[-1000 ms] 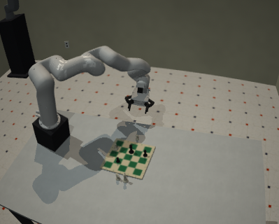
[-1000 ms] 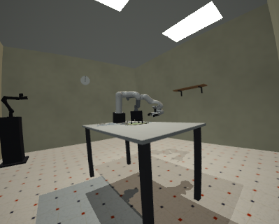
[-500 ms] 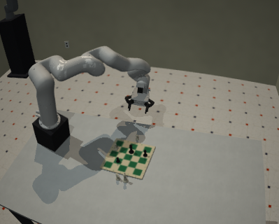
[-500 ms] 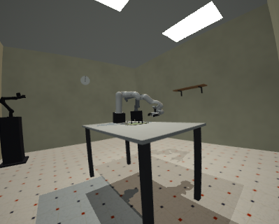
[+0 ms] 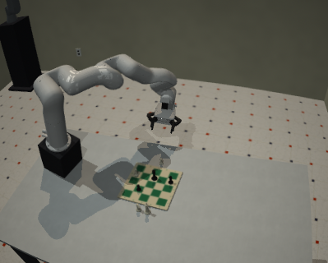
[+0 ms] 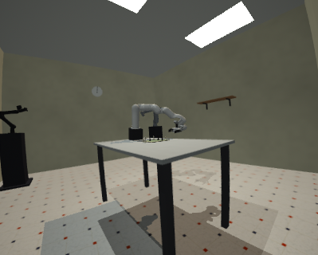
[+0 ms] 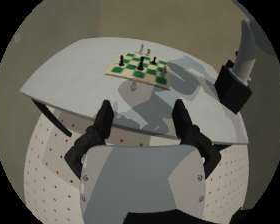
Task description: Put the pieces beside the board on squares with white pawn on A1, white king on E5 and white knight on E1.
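The green and cream board [image 5: 174, 190] [image 7: 110, 73] lies on the table. Three black pieces stand on it, one tall piece [image 5: 154, 176] [image 7: 141, 64] near its middle. A pale piece [image 5: 136, 173] [image 7: 164, 71] stands near one edge. Beside the board, a small pale piece [image 5: 161, 163] [image 7: 133, 86] stands at the far side in the top view. A taller pale piece [image 5: 147, 210] [image 7: 142, 49] and a shorter one [image 5: 139, 209] [image 7: 148, 51] stand at the near side. Their types and the edge letters are too small to tell. My gripper [image 5: 162, 131] [image 7: 142, 106] is open and empty, high beyond the board's far side.
The grey table [image 5: 243, 197] [image 6: 180, 148] [image 7: 66, 77] bears the board and the arm's black base block [image 5: 60, 156] [image 7: 233, 91]. The table's far edge runs below the gripper in the top view. A black pedestal [image 5: 19, 53] [image 6: 13, 157] stands on the floor away from the table.
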Controlling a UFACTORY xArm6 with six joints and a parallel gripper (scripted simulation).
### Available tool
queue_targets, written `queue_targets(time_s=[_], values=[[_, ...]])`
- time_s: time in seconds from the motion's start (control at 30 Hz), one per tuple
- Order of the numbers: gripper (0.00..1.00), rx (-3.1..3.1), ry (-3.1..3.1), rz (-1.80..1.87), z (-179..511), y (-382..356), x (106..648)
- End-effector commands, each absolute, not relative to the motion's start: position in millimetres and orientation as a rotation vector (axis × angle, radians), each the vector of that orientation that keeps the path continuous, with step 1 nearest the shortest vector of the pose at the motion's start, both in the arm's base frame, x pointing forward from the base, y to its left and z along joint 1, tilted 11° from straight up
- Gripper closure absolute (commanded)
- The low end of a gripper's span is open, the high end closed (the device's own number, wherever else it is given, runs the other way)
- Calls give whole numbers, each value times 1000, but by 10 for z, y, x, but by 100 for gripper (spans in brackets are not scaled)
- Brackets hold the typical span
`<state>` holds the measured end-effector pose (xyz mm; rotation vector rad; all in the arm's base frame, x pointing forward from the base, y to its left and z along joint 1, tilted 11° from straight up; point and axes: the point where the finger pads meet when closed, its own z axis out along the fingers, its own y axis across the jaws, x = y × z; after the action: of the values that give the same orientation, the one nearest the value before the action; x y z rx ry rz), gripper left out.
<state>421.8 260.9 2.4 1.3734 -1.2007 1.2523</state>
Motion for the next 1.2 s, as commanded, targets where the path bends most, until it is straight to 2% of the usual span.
queue_targets(time_s=[0.0,0.63,1.17], values=[[0,1375,-1205,1253,40,2620,4223],[0,1374,-1205,1253,101,2623,4213],[0,1374,-1205,1253,877,2666,4078]])
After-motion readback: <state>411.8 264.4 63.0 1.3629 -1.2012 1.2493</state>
